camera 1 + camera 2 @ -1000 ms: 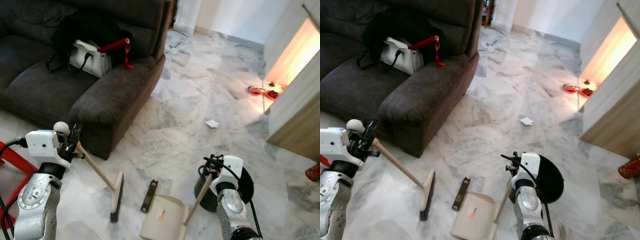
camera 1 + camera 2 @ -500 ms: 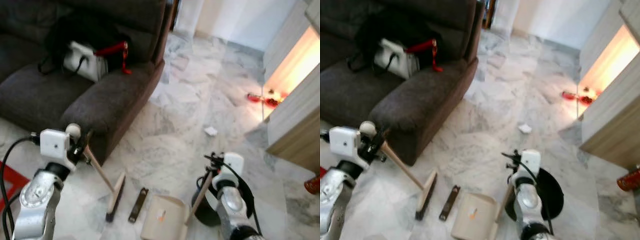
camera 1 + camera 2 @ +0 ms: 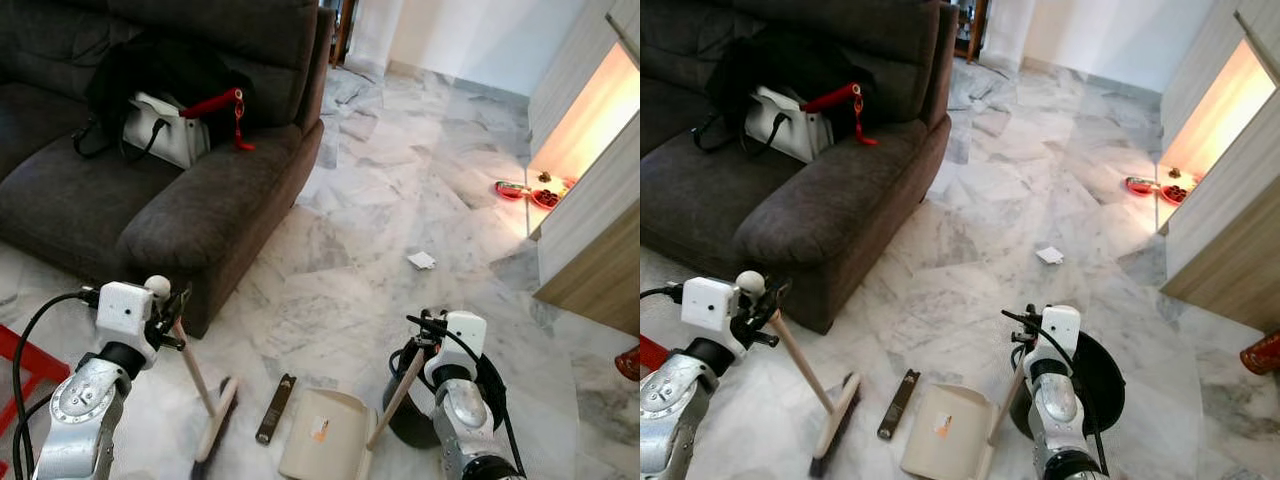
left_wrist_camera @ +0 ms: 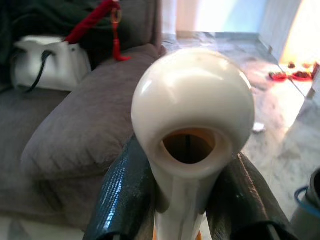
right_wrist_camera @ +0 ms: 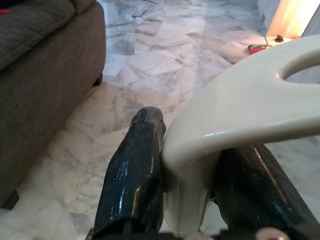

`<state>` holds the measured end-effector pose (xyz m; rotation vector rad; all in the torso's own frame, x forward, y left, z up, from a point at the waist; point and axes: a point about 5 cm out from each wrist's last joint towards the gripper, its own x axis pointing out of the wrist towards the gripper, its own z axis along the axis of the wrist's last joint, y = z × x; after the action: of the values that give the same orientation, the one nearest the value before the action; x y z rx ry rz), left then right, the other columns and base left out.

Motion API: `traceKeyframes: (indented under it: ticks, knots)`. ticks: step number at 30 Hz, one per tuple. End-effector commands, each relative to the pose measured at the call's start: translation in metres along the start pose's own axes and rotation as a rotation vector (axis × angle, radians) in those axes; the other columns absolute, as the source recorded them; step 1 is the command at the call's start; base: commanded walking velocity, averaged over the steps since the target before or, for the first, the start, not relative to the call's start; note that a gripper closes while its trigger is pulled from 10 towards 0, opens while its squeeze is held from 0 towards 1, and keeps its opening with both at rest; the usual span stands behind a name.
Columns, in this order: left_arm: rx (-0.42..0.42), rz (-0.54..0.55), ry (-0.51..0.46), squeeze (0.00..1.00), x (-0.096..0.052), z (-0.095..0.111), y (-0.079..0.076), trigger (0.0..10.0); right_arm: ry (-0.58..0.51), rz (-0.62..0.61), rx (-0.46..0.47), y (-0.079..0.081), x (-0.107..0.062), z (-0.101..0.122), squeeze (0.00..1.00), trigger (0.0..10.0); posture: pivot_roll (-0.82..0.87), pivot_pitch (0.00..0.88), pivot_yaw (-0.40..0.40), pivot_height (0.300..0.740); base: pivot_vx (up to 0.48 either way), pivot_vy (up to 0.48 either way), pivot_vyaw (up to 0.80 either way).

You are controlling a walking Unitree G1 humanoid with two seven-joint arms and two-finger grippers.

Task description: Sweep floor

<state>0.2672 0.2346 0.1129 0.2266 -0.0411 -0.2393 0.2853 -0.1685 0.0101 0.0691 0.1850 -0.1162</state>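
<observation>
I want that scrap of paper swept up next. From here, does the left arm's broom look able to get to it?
Probably not yet. The left gripper holds the broom near the sofa, while the paper scrap lies well ahead across open floor.

Two silver arms, rounded and jointed. White boxy camera housing at each wrist. Left end effector and right end effector with long black textured fingers. Black cables looping along both arms.
</observation>
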Motion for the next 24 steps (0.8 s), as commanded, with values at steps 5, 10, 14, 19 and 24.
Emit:
traceKeyframes:
  ticks: [5, 10, 14, 19, 24]
  knots:
    - [0.094, 0.025, 0.045, 0.0, 0.005, -0.015, 0.005, 10.0, -0.024, -0.016, -0.02, -0.01, 0.0, 0.003, 0.0, 10.0, 0.08, 0.096, -0.154, 0.74, 0.0, 0.0, 0.0]
    - [0.161, 0.063, 0.067, 0.0, 0.012, -0.023, 0.007, 10.0, -0.032, -0.02, -0.027, -0.015, -0.002, 0.003, 0.0, 10.0, 0.07, 0.108, -0.156, 0.74, 0.0, 0.0, 0.0]
    - [0.127, 0.087, 0.032, 0.0, 0.018, -0.02, 0.005, 10.0, -0.035, -0.028, -0.035, -0.021, -0.005, 0.001, 0.0, 10.0, 0.06, 0.131, -0.161, 0.74, 0.0, 0.0, 0.0]
    - [0.038, 0.129, -0.004, 0.0, 0.021, -0.02, 0.007, 10.0, -0.019, -0.025, -0.039, -0.022, -0.011, -0.006, 0.0, 10.0, 0.05, 0.148, -0.164, 0.74, 0.0, 0.0, 0.0]
    - [-0.058, 0.185, -0.032, 0.0, 0.025, -0.02, 0.013, 10.0, 0.018, -0.011, -0.042, -0.019, -0.018, -0.017, 0.0, 10.0, 0.05, 0.162, -0.166, 0.74, 0.0, 0.0, 0.0]
